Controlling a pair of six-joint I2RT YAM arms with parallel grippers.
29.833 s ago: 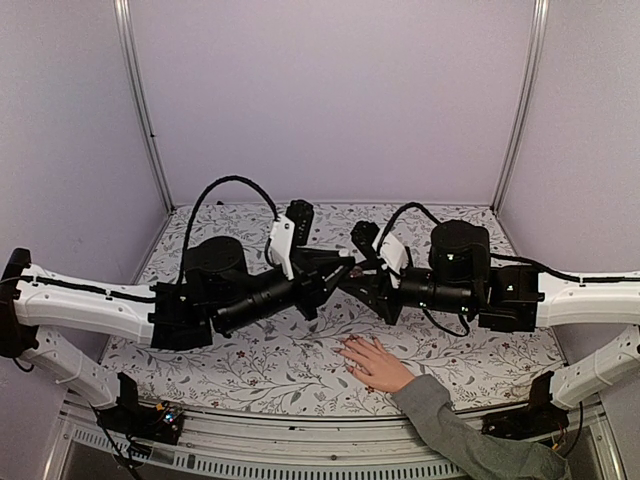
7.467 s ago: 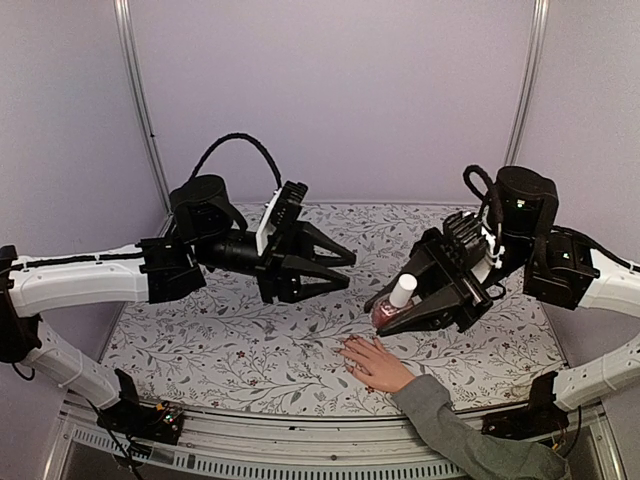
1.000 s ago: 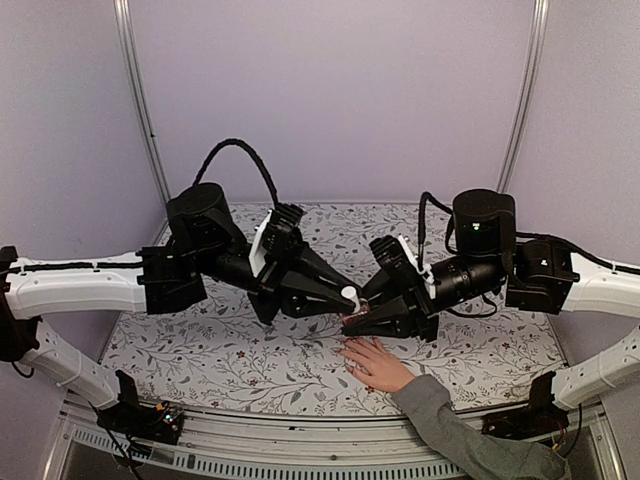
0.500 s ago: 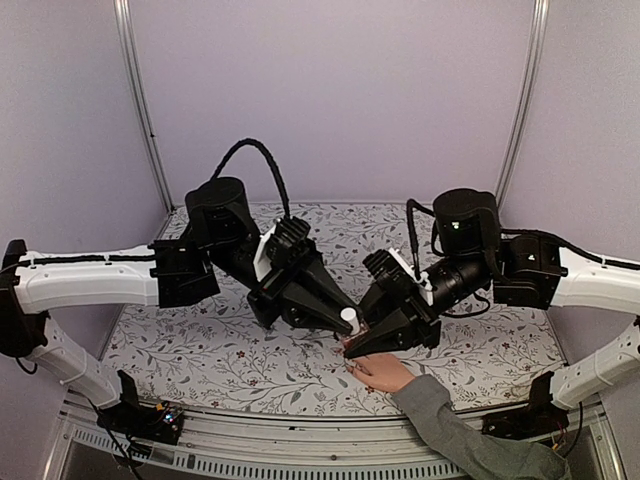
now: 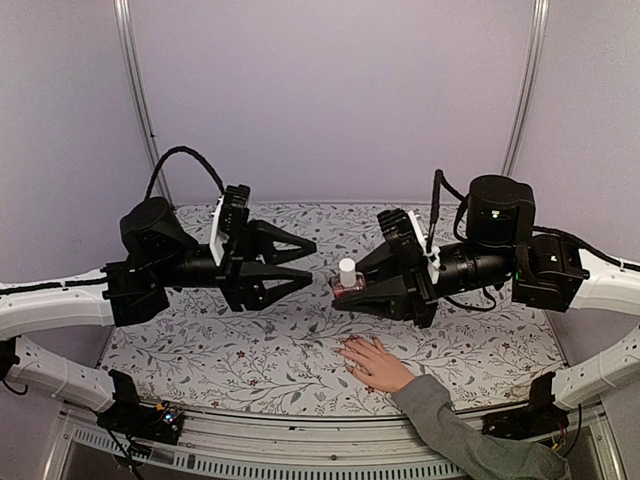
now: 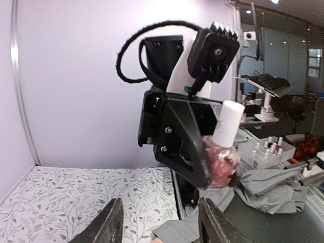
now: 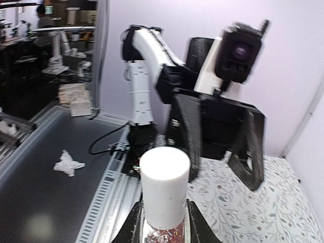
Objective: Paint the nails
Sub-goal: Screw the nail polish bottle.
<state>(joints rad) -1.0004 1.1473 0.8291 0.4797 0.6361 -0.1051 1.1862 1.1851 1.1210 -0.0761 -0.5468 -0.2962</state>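
My right pincer [image 5: 348, 292] clamps the polish bottle [image 5: 345, 284] upright at frame centre, cap [image 5: 347, 267] offered to my left pincer [image 5: 311, 261], which stands wide and empty just left, I judge for unscrewing. The nails [image 5: 343, 346] rest lower centre, hand [image 5: 375, 363] flat on the desk [image 5: 230, 350].

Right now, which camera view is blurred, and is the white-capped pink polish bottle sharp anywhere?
Right wrist view: the left gripper facing it is smeared with blur, while the white-capped pink polish bottle up close is fairly crisp. Left wrist view: that bottle is blurred, with ceiling lights glaring top right. Top view: sharp and evenly lit.
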